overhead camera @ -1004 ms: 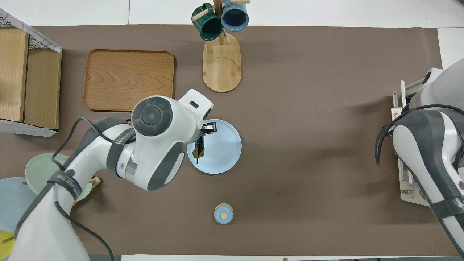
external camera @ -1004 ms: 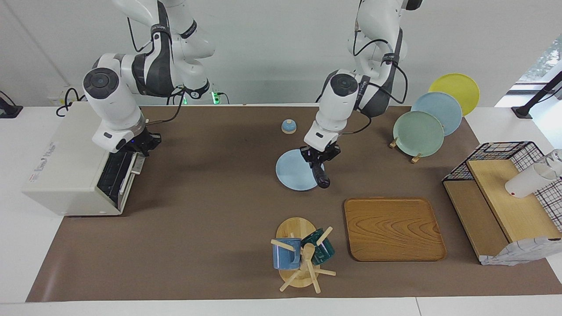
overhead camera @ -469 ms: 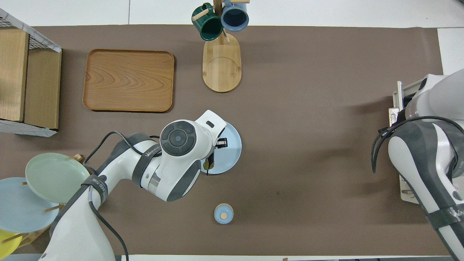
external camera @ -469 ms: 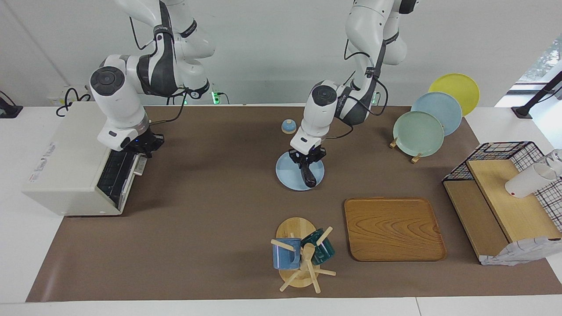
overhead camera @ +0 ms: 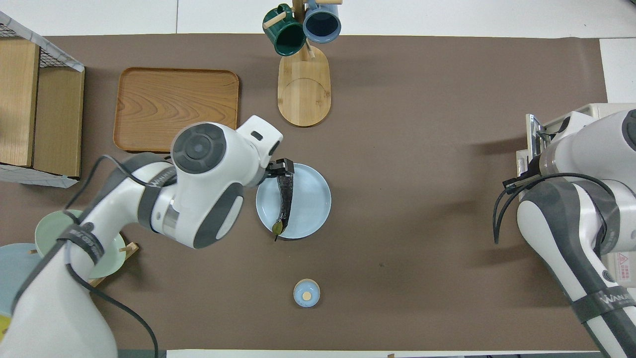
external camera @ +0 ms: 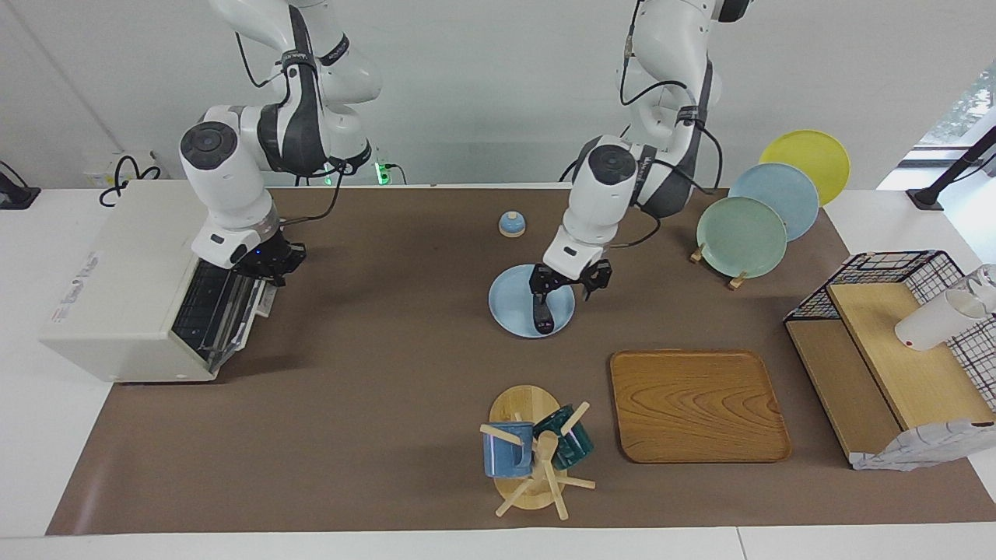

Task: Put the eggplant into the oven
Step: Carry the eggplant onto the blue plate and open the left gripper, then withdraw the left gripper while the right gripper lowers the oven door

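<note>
Brown mat (external camera: 373, 404) over a white table, pale wall at the robots' end. Left gripper (external camera: 566, 281) over the light blue plate (external camera: 510, 307) at mid-table, fingers spread wide, one finger (overhead camera: 284, 168) just above the eggplant's thick end; contact not readable. Eggplant (overhead camera: 283, 201) lying flat on that plate, long axis running toward and away from the robots, greenish stem tip at the plate's rim nearer the robots, thick end on the part of the plate farther from them; in the facing view the dark body (external camera: 542, 315) visible below the open fingers. Right gripper (external camera: 268, 267) at the top edge of the oven's partly lowered door (external camera: 220, 311); finger spacing cannot be told. Oven (external camera: 117, 288) at the right arm's end of the table, cream-white, wire rack visible through the gap.

Small blue knob-topped lid (external camera: 511, 224) nearer the robots than the plate. Wooden tray (external camera: 696, 404) farther from the robots, toward the left arm's end. Mug tree (external camera: 533, 459) with a blue mug (external camera: 506, 449) and a green mug (external camera: 572, 439), farther from the robots than the plate. Plate stand with green (external camera: 741, 236), blue (external camera: 786, 194) and yellow (external camera: 813, 154) plates, toward the left arm's end. Wire-mesh wooden rack (external camera: 895, 342) at that end, a white cup (external camera: 934, 320) lying on its shelf.
</note>
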